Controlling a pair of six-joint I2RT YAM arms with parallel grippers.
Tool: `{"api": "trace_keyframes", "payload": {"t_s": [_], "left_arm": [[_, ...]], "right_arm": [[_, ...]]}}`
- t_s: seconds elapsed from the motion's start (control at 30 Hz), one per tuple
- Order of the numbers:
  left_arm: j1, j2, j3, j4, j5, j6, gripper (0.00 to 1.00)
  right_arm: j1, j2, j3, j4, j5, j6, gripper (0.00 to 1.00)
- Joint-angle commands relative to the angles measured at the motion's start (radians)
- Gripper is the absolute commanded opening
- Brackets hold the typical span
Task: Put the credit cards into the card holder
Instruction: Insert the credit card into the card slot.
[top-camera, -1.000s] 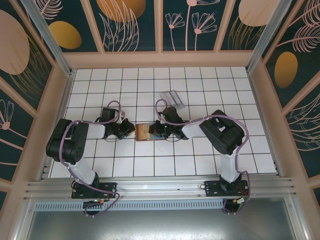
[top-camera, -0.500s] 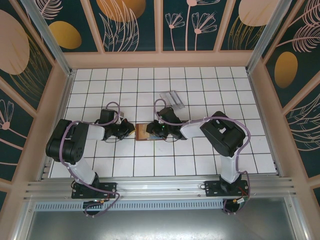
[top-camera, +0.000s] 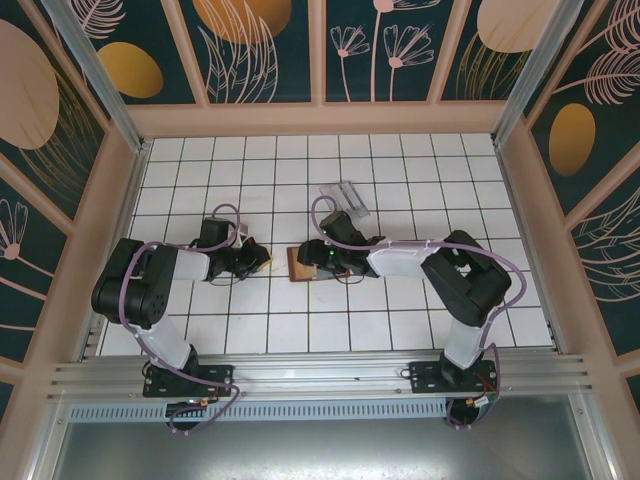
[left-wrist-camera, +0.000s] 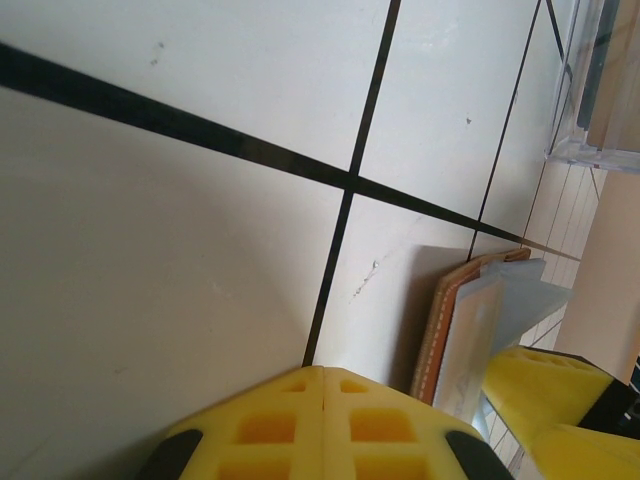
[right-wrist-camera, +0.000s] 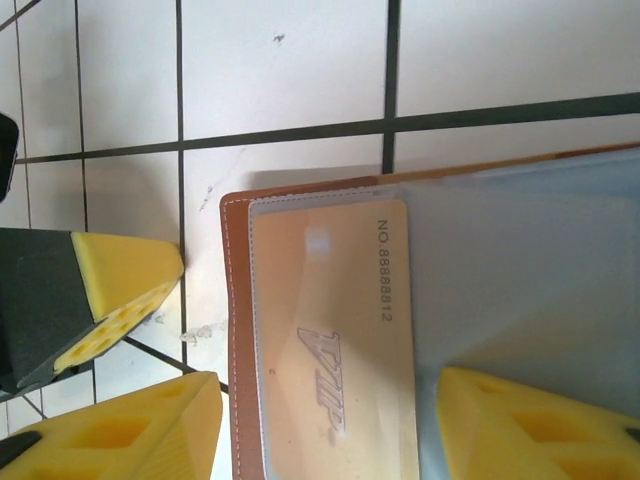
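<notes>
Card holder of reddish-brown leather at frame centre, pale credit card in its pocket, we see right gripper spread wide over it, left gripper pinched closed.

Right wrist cam: card holder runs off bottom & right edges; credit card in its sleeve cut at bottom. Left wrist cam: holder's far part hidden behind right gripper fingers; clear tray clipped at top-right corner. Top cam: gripper covers most of holder, card too small to tell.
</notes>
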Motion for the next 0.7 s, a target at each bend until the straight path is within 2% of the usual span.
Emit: {"api": "trace_keyframes", "payload": {"t_s": [0.0,0.2,0.47,0.67], "left_arm": [[-0.024,0.041,-0.009,-0.033,0.005,0.005,0.04],[-0.024,0.038,-0.006,-0.026,0.006,0.010,0.08],[-0.024,-0.030,0.002,-0.042,-0.027,0.045,0.20],[-0.027,-0.030,0.017,-0.057,-0.019,0.053,0.16]], "right_arm": [[0.002,-0.062,-0.006,-0.112,0.091,-0.053,0.63],[-0.010,-0.117,-0.017,-0.184,0.148,-0.100,0.64],[-0.054,-0.127,-0.080,-0.144,0.058,-0.097,0.65],[-0.058,-0.086,-0.094,-0.119,0.029,-0.087,0.64]]}}
